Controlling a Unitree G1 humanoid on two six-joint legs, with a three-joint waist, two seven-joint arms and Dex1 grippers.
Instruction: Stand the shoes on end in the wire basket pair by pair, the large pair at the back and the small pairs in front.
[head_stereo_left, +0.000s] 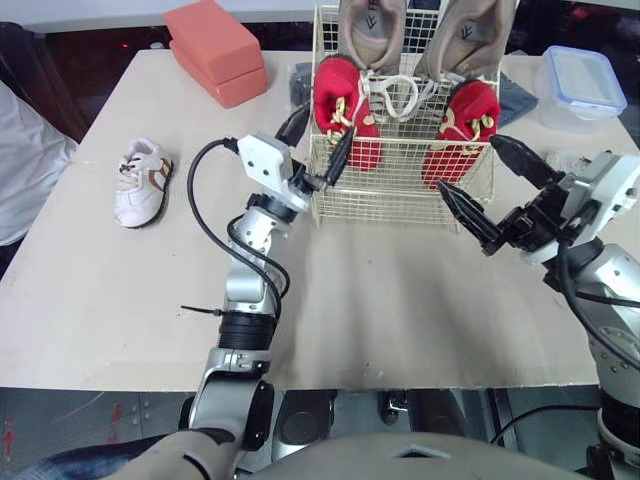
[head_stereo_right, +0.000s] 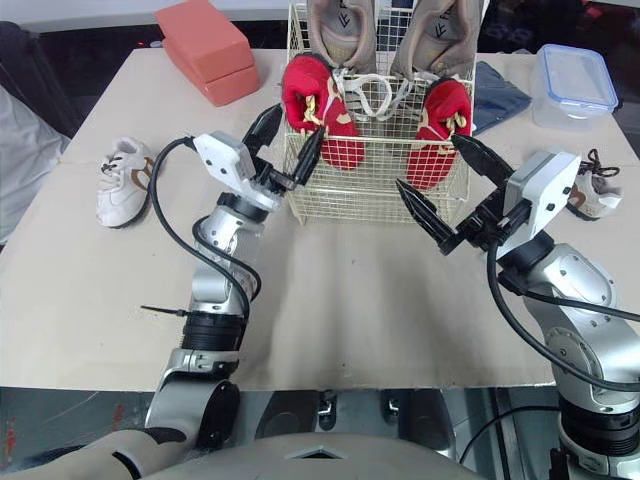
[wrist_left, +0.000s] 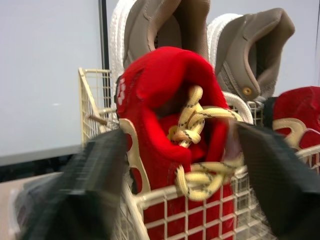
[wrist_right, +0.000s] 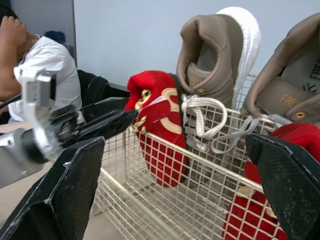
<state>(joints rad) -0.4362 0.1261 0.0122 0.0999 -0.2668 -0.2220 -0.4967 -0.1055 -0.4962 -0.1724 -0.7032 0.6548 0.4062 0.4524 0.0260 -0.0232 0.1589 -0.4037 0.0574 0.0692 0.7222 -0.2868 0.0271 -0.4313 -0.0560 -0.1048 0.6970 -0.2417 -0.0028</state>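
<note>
The wire basket (head_stereo_left: 400, 195) stands at the table's far middle. Two large tan shoes (head_stereo_left: 372, 30) stand on end at its back. In front of them stand two small red shoes, one at the left (head_stereo_left: 340, 100) and one at the right (head_stereo_left: 465, 120). My left gripper (head_stereo_left: 318, 142) is open at the basket's left front corner, its fingers either side of the left red shoe (wrist_left: 165, 100) and holding nothing. My right gripper (head_stereo_left: 466, 162) is open and empty just before the right front corner. One small white shoe (head_stereo_left: 140, 182) lies on the table at the left, another (head_stereo_right: 597, 192) behind my right wrist.
Two orange-red blocks (head_stereo_left: 215, 50) are stacked at the far left. A clear box with a blue-rimmed lid (head_stereo_left: 580, 85) and a dark blue cloth (head_stereo_left: 515, 97) lie at the far right. A person in white (head_stereo_left: 25, 170) sits at the table's left side.
</note>
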